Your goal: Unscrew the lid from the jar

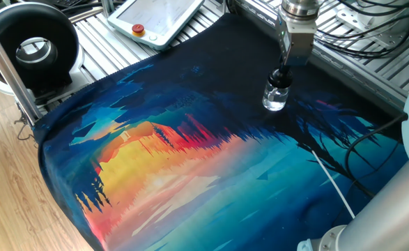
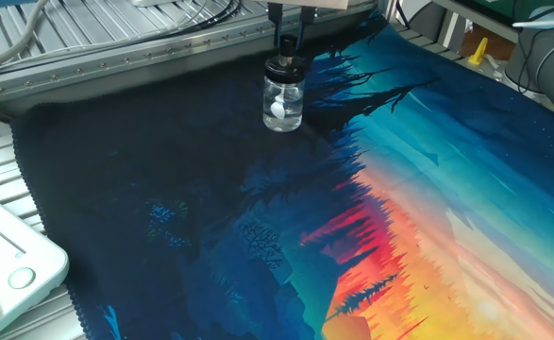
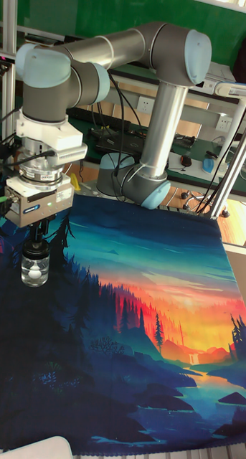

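Note:
A small clear glass jar (image 1: pixel 274 97) (image 2: pixel 283 106) (image 3: pixel 35 271) stands upright on the dark far part of the colourful mat (image 1: pixel 190 160), with something white inside it. Its black lid (image 1: pixel 281 77) (image 2: pixel 285 67) (image 3: pixel 36 249) sits on the neck. My gripper (image 1: pixel 283 70) (image 2: pixel 287 43) (image 3: pixel 38 237) comes straight down from above. Its two thin fingers are closed against the lid's narrow tip.
A teach pendant (image 1: pixel 159 17) (image 2: pixel 3 269) lies on the slatted table off one mat corner, near a round black device (image 1: pixel 33 45). Cables (image 1: pixel 371 28) run behind the jar. A white cable-tie tail sticks out from the arm above the mat. The arm's base (image 3: pixel 137 179) stands at the mat's edge.

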`<act>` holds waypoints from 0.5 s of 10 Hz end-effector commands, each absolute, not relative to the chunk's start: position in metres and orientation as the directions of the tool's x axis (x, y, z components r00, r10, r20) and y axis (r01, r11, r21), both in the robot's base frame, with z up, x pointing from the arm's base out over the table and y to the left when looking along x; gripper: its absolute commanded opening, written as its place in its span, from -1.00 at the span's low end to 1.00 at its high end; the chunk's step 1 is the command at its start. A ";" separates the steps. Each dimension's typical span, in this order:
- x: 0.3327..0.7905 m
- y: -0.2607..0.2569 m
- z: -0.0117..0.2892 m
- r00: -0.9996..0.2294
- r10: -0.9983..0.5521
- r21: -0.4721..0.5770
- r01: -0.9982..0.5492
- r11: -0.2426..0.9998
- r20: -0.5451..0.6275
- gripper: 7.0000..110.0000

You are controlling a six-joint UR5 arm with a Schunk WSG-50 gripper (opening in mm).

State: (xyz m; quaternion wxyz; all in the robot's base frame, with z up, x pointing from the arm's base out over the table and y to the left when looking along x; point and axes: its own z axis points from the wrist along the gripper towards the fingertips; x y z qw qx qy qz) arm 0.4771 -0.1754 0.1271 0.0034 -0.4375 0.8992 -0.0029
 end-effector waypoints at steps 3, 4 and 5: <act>0.479 -0.169 0.123 -0.530 -0.847 0.002 -0.848 0.530 -0.024 -1.00; 0.478 -0.173 0.122 -0.512 -0.859 -0.002 -0.859 0.512 -0.011 -1.00; 0.476 -0.178 0.122 -0.491 -0.871 -0.005 -0.871 0.491 0.007 -1.00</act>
